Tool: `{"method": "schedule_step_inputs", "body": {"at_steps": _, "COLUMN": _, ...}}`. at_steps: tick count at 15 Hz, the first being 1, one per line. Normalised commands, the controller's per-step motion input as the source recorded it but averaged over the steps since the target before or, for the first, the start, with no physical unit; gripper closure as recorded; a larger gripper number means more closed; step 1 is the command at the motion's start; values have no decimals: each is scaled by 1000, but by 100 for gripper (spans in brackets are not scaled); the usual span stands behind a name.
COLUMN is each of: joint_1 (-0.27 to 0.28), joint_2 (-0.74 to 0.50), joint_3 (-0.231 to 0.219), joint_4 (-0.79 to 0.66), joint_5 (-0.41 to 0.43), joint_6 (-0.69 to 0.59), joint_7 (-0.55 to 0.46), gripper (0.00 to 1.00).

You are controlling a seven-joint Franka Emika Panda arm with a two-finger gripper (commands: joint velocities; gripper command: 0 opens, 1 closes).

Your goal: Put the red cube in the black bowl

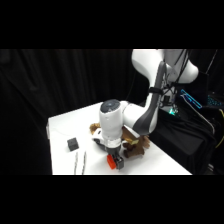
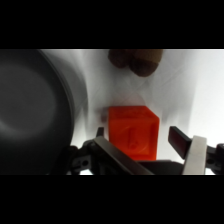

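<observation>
The red cube (image 2: 133, 131) lies on the white table, and in the side view the red cube (image 1: 110, 160) shows near the table's front edge. My gripper (image 2: 137, 136) is low over it and open, one finger (image 2: 111, 150) on its left and the other finger (image 2: 194, 150) to its right with a small gap. In the side view the gripper (image 1: 116, 159) stands right at the cube. The black bowl (image 2: 30, 110) fills the left of the wrist view, close beside the cube. In the side view the arm hides the bowl.
A brown lumpy object (image 1: 136, 145) lies behind the gripper and shows at the top of the wrist view as the brown object (image 2: 136, 61). A dark grey cube (image 1: 73, 144) sits to the left, with metal tongs (image 1: 80, 162) near the front edge.
</observation>
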Motion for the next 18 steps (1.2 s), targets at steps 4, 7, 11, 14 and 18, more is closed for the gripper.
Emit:
{"method": "schedule_step_inputs", "body": {"at_steps": 4, "joint_1": 100, "joint_2": 53, "joint_3": -110, "joint_4": 105, "joint_5": -33, "joint_6": 72, "joint_7": 69, "gripper": 43}}
{"method": "schedule_step_inputs", "body": {"at_steps": 7, "joint_1": 105, "joint_2": 3, "joint_3": -94, "joint_4": 55, "joint_5": -34, "joint_6": 32, "joint_7": 91, "gripper": 66}}
{"method": "schedule_step_inputs", "body": {"at_steps": 11, "joint_1": 104, "joint_2": -127, "joint_3": -61, "joint_4": -26, "joint_5": -22, "joint_6": -106, "joint_7": 92, "gripper": 71}}
{"method": "schedule_step_inputs", "body": {"at_steps": 14, "joint_1": 79, "joint_2": -363, "joint_3": -9, "joint_4": -110, "joint_5": 0, "joint_6": -328, "joint_7": 73, "gripper": 72}}
{"method": "schedule_step_inputs", "body": {"at_steps": 18, "joint_1": 47, "joint_2": -455, "joint_3": 9, "joint_4": -99, "joint_5": -42, "joint_6": -413, "joint_7": 81, "gripper": 72}}
